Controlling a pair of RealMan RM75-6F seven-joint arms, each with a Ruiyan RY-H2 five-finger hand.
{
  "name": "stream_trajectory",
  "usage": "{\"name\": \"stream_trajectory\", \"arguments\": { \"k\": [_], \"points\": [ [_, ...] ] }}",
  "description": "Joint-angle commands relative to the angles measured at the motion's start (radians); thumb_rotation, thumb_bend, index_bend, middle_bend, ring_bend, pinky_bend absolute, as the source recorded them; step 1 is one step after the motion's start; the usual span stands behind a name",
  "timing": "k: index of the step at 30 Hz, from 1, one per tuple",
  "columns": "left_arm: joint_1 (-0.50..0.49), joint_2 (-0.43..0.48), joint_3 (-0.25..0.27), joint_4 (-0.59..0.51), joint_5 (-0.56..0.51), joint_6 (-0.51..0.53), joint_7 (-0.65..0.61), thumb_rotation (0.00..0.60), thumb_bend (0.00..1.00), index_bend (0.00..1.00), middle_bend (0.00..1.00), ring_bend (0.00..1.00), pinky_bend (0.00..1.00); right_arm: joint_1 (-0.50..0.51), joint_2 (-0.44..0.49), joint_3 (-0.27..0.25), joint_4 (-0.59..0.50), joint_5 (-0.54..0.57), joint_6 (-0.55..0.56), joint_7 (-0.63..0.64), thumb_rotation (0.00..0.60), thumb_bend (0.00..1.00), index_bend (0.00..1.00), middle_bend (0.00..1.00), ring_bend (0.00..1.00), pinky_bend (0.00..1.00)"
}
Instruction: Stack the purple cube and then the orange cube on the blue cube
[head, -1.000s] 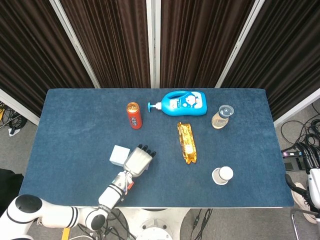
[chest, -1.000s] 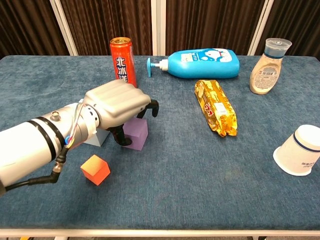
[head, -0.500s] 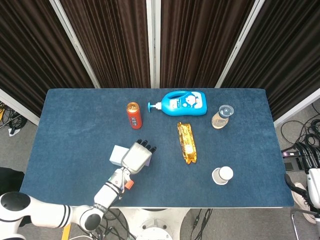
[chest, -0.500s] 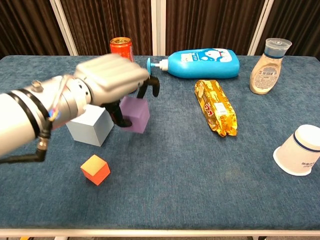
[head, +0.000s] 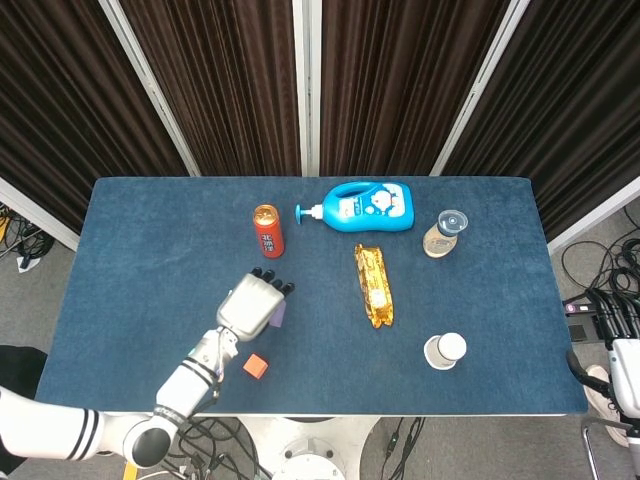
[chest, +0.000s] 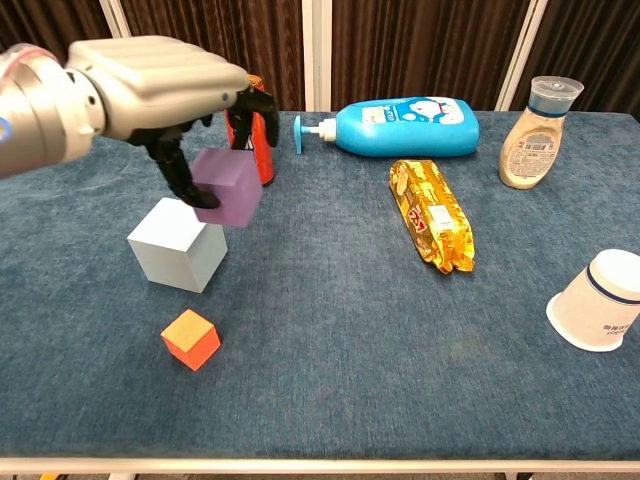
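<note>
Red can (head: 268, 230), blue pump bottle (head: 368, 207) lying flat, capped sauce bottle (head: 444, 232) along the back, yellow snack pack (head: 374, 285) mid-table, white cup (head: 445, 351) upside down front-right.

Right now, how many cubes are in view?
3. The purple cube is held in the air by the left hand, the pale blue cube sits on the table below it, and the small orange cube lies nearer the front edge.

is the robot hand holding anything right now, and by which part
Yes: the left robot hand holds the purple cube lifted off the table, fingers clamped on its upper sides, just above and right of the blue cube.
</note>
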Motion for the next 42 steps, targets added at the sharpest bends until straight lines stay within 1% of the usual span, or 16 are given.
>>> {"name": "stream_trajectory", "arguments": {
  "k": [1, 5, 10, 12, 20, 26, 32, 38, 42],
  "points": [
    [-0.006, 0.028, 0.038, 0.031, 0.050, -0.017, 0.002, 0.600, 0.27, 0.36, 0.59, 0.31, 0.35, 0.001, -0.001, 0.000, -0.001, 0.001, -0.002, -0.004, 0.600, 0.23, 0.06, 0.08, 0.00, 0.00],
    [-0.009, 0.051, 0.085, 0.065, 0.090, -0.056, -0.012, 0.600, 0.27, 0.36, 0.59, 0.31, 0.34, 0.004, -0.002, 0.003, -0.005, 0.011, -0.008, -0.015, 0.600, 0.23, 0.06, 0.08, 0.00, 0.00],
    [-0.027, 0.078, 0.110, 0.085, 0.106, -0.116, -0.036, 0.600, 0.27, 0.36, 0.58, 0.31, 0.33, 0.007, 0.000, 0.006, -0.009, 0.017, -0.013, -0.018, 0.600, 0.23, 0.06, 0.08, 0.00, 0.00],
    [-0.037, 0.094, 0.111, 0.091, 0.119, -0.141, -0.057, 0.600, 0.27, 0.36, 0.58, 0.31, 0.32, 0.009, 0.001, 0.008, -0.009, 0.023, -0.016, -0.021, 0.600, 0.23, 0.06, 0.08, 0.00, 0.00],
    [-0.051, 0.139, 0.099, 0.092, 0.153, -0.175, -0.142, 0.600, 0.27, 0.36, 0.58, 0.31, 0.32, 0.013, -0.001, 0.008, -0.015, 0.031, -0.026, -0.035, 0.600, 0.23, 0.06, 0.08, 0.00, 0.00],
    [-0.050, 0.167, 0.106, 0.113, 0.202, -0.198, -0.210, 0.600, 0.28, 0.36, 0.58, 0.31, 0.32, 0.012, -0.004, 0.009, -0.015, 0.034, -0.024, -0.043, 0.600, 0.23, 0.06, 0.08, 0.00, 0.00],
    [-0.034, 0.165, 0.115, 0.153, 0.248, -0.216, -0.307, 0.600, 0.28, 0.36, 0.58, 0.31, 0.32, 0.016, -0.009, 0.011, -0.018, 0.038, -0.028, -0.058, 0.600, 0.23, 0.06, 0.08, 0.00, 0.00],
    [-0.021, 0.148, 0.128, 0.210, 0.336, -0.226, -0.397, 0.600, 0.27, 0.36, 0.58, 0.31, 0.31, 0.019, -0.014, 0.014, -0.021, 0.047, -0.032, -0.076, 0.600, 0.23, 0.05, 0.08, 0.00, 0.00],
    [-0.015, 0.140, 0.129, 0.241, 0.375, -0.228, -0.445, 0.600, 0.28, 0.36, 0.58, 0.31, 0.31, 0.022, -0.016, 0.016, -0.023, 0.053, -0.036, -0.086, 0.600, 0.23, 0.05, 0.08, 0.00, 0.00]
  ]
}}
